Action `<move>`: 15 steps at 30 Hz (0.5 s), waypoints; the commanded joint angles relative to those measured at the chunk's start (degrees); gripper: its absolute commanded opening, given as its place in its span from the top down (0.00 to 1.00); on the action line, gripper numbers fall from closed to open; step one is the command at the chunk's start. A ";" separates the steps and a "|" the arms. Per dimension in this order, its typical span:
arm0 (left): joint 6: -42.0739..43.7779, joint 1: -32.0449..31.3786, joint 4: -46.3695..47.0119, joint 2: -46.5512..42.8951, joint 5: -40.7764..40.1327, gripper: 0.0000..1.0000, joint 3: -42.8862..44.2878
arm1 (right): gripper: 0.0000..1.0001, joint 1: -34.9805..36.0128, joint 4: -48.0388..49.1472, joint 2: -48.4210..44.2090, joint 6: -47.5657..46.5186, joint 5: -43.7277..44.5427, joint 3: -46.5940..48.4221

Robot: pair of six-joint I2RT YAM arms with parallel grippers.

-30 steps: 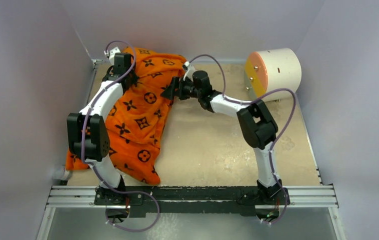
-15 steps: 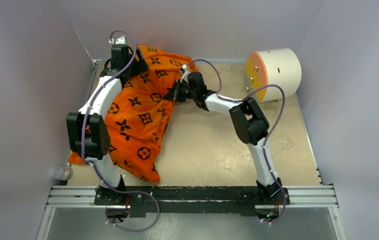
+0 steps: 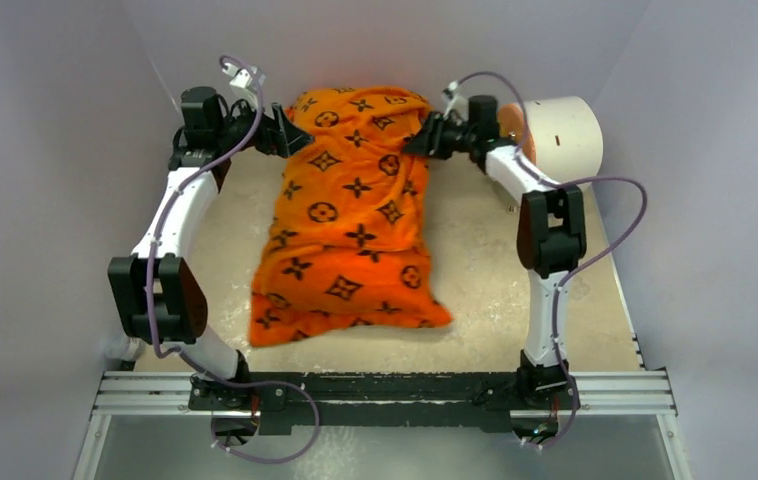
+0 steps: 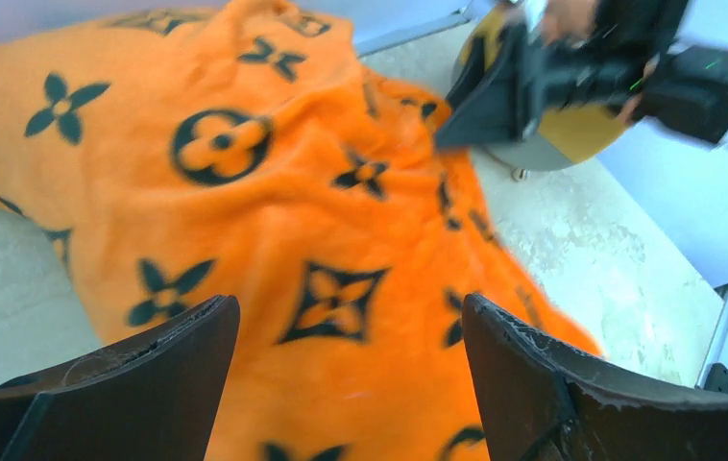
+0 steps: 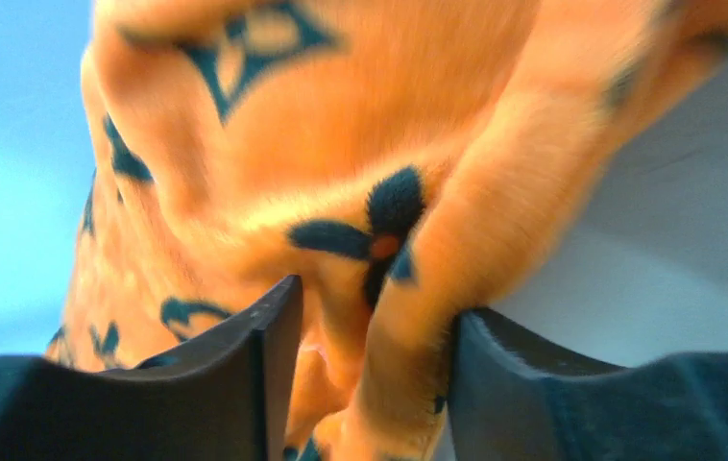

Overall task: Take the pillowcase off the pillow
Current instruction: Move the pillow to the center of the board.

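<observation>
The orange pillowcase [image 3: 355, 215] with black motifs lies plump and lengthwise in the middle of the table, running from the back wall toward the front. The pillow is hidden. My left gripper [image 3: 300, 138] hovers at the pillowcase's back left corner. In the left wrist view the gripper [image 4: 351, 303] is wide open, with the fabric [image 4: 274, 192] beyond the fingers and nothing between them. My right gripper [image 3: 417, 142] is at the back right corner. Its jaws [image 5: 375, 298] stand apart with a thick fold of the pillowcase [image 5: 408, 240] between them, against the right finger.
A white cylinder with an orange face [image 3: 555, 135] lies at the back right, just behind the right wrist. Purple-grey walls close in the left, back and right. An aluminium rail [image 3: 385, 395] runs along the front edge, and a small white object [image 3: 125, 348] sits at the front left.
The pillowcase has swung from the left side to the middle of the table. The left gripper opened and rose. The right gripper moved right toward the cylinder, and its jaws have parted.
</observation>
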 commanded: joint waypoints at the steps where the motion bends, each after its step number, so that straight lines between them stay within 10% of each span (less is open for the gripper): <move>1: 2.33 -3.31 -5.79 5.50 -2.14 0.14 4.00 | 0.26 -7.59 -7.86 -2.18 -9.79 -0.35 10.96; 5: 9.22 -15.01 -10.44 2.16 -25.89 0.14 -0.07 | 0.01 -7.79 -5.65 -10.00 -11.88 10.06 5.25; 15: 4.38 -25.95 -2.39 -23.19 -32.91 0.17 -19.60 | 0.01 -7.71 2.42 -39.32 -11.05 19.76 -26.06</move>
